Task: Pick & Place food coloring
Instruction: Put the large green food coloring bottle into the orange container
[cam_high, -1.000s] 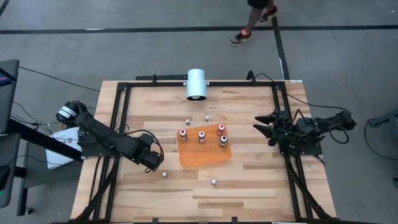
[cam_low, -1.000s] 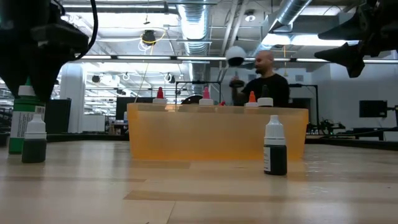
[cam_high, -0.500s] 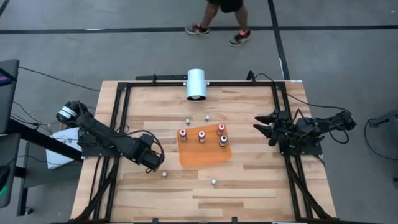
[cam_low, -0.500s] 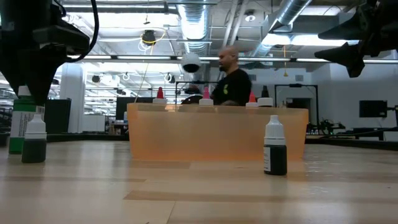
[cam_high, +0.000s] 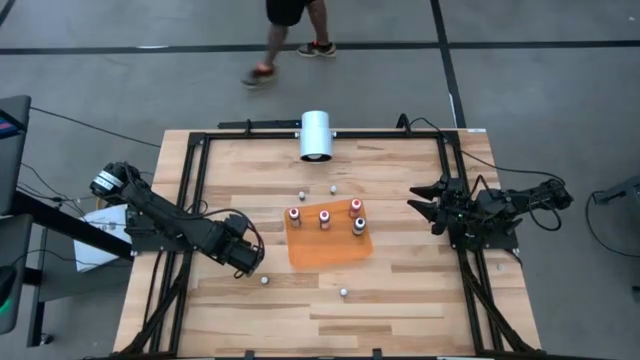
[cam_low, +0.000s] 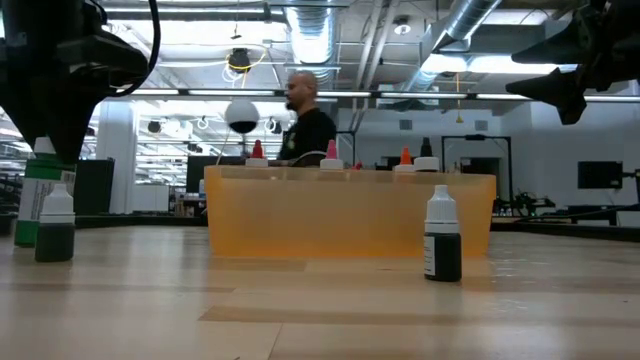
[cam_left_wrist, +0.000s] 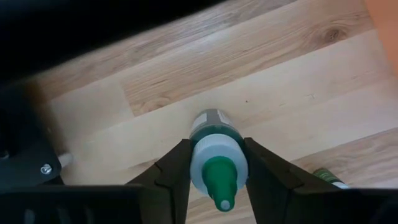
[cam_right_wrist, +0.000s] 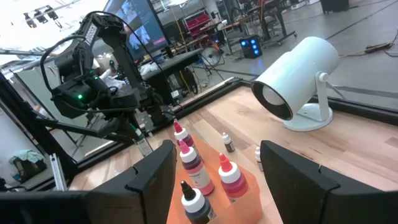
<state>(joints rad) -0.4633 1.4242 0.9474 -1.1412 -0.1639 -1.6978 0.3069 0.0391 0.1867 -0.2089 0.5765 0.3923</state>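
Note:
A small food coloring bottle (cam_left_wrist: 211, 134) with a pale cap and green tip stands on the wooden table near its left front. My left gripper (cam_high: 246, 262) is shut on it; in the low view the bottle (cam_low: 38, 195) shows under the dark gripper. Several more bottles (cam_high: 325, 218) stand in the orange tray (cam_high: 330, 250). Others stand loose on the table (cam_high: 343, 292). My right gripper (cam_high: 418, 206) hangs open at the table's right, above the wood and clear of everything. My left gripper pinches the green-tipped bottle between its two fingers (cam_left_wrist: 174, 177), one on each side of the pale cap (cam_left_wrist: 200, 165). The fingers come from above, pointing down. The bottle stays upright; whether its base rests on the table, I cannot tell.
A white cylinder (cam_high: 316, 135) lies at the far edge. A loose bottle (cam_high: 264, 281) stands close to my left gripper, and two more (cam_high: 300, 194) stand beyond the tray. A black frame (cam_high: 190, 200) borders the table. A person (cam_high: 290, 30) walks past the far side.
The person beyond the table's far edge has walked toward the left. The bottles and the tray stand where they were.

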